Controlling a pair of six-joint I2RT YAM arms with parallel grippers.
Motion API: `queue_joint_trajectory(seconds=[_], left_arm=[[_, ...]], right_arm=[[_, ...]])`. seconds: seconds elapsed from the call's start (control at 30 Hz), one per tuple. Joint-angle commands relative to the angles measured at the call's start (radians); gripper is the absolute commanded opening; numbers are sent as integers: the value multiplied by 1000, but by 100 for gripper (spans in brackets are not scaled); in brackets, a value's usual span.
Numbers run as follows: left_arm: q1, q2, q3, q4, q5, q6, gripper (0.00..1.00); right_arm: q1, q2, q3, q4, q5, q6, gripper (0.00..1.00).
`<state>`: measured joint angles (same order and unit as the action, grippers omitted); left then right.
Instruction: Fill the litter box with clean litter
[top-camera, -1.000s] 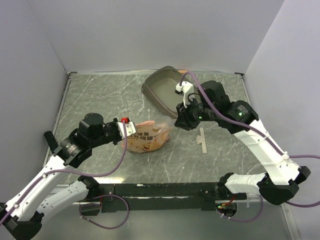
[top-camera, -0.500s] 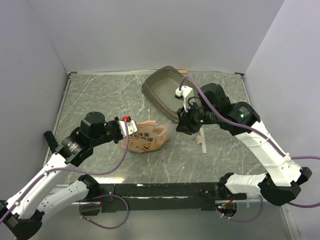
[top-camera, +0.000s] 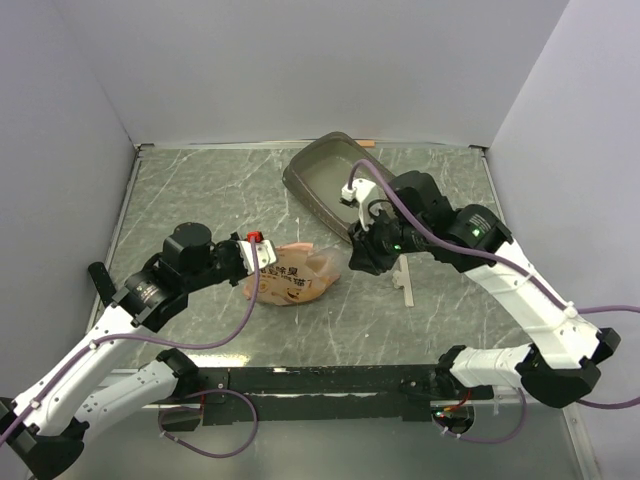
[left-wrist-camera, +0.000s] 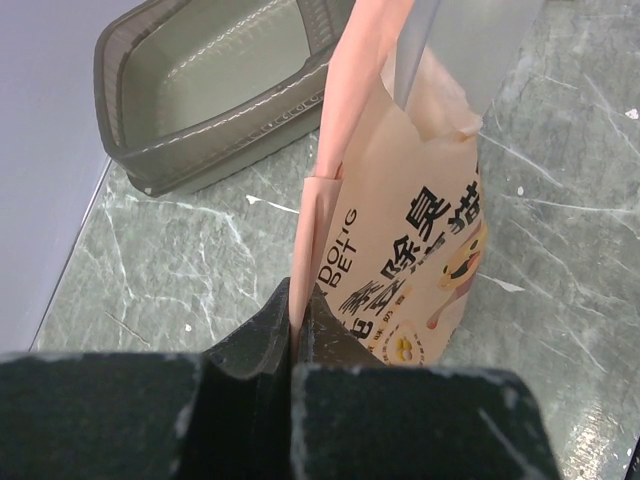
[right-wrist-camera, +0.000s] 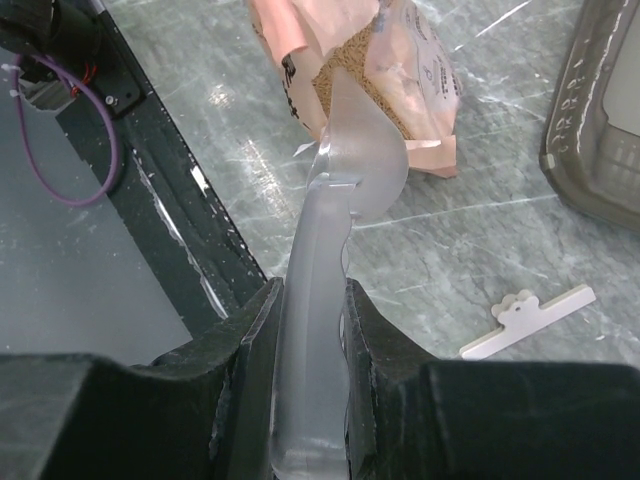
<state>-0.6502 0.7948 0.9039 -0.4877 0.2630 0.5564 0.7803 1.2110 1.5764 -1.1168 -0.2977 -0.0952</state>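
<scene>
- Left gripper (left-wrist-camera: 298, 312): the jaws are closed tight on a folded edge of the orange-pink printed bag (left-wrist-camera: 400, 260), and the left wrist view shows no gap between the fingers. The pinch appears meant to steady the bag and hold its mouth up. That would keep the contents inside and the opening turned toward the other arm.
- Right gripper (right-wrist-camera: 310, 300): the fingers are clamped on the handle of a translucent scoop (right-wrist-camera: 345, 170), whose far end points toward the bag's mouth. Gripped at the handle end, the tool reaches well ahead of the fingers, so they can stay out of the granules.
- Clean litter (right-wrist-camera: 350, 75): pale tan granules are visible only inside the open bag. None can be seen on the table (top-camera: 200, 200) or in the tray.
- Litter box (top-camera: 325, 175): the grey-brown tray sits at the far side of the table, beyond the bag and partly behind the right arm's wrist. Its floor looks bare in the left wrist view. It lies near the bag but apart from it, so each scoop load should need only a short carry.
- White strip (top-camera: 405, 280): it lies flat on the table to the right of the bag, touched by neither gripper. Its purpose cannot be told.
- Judged stage: the scoop is at the bag's opening, with filling not yet begun. Whether its tip already touches the granules cannot be told.
</scene>
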Motion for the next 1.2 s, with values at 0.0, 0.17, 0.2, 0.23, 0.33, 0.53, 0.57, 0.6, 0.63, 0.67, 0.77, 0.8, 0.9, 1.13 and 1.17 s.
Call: queue_joint_trajectory(seconds=[0.0, 0.17, 0.2, 0.23, 0.33, 0.53, 0.57, 0.6, 0.63, 0.67, 0.77, 0.8, 0.9, 1.13, 1.17], left_arm=[[-6, -23, 67, 204, -1, 0, 1], [-11, -40, 43, 225, -8, -13, 1], [-12, -42, 40, 218, -11, -12, 1], [-14, -51, 38, 216, -14, -13, 1], [-17, -61, 30, 195, -25, -6, 1], [-17, -65, 42, 179, 2, 11, 1], [-17, -63, 58, 161, 18, 11, 1], [-17, -63, 64, 156, 31, 11, 1], [-17, -62, 69, 152, 42, 8, 1], [-17, -63, 73, 147, 62, 5, 1], [-17, -80, 69, 146, 73, 10, 1], [-16, -80, 69, 135, 73, 8, 1], [-17, -91, 70, 107, 65, 4, 1], [-17, -135, 35, 100, 61, -13, 1], [-17, -137, 33, 101, 62, -16, 1]], right_arm=[[17, 56, -10, 0, -57, 12, 0], [27, 101, 27, -8, -38, 3, 0], [30, 104, 43, -23, -14, -14, 0], [30, 104, 50, -49, 0, -23, 0], [30, 73, 36, -58, 42, -43, 0], [60, 21, -70, -34, -18, -138, 0], [68, 24, -84, -20, -29, -153, 0], [82, 27, -90, -11, -46, -193, 0], [86, 30, -99, 1, -66, -211, 0], [97, 27, -125, 15, -72, -257, 0], [112, 6, -211, 122, -81, -332, 0], [111, -2, -229, 173, -83, -354, 0], [112, 1, -237, 181, 18, -373, 0], [105, -62, -335, 307, 17, -451, 0], [100, -44, -317, 328, 14, -430, 0]])
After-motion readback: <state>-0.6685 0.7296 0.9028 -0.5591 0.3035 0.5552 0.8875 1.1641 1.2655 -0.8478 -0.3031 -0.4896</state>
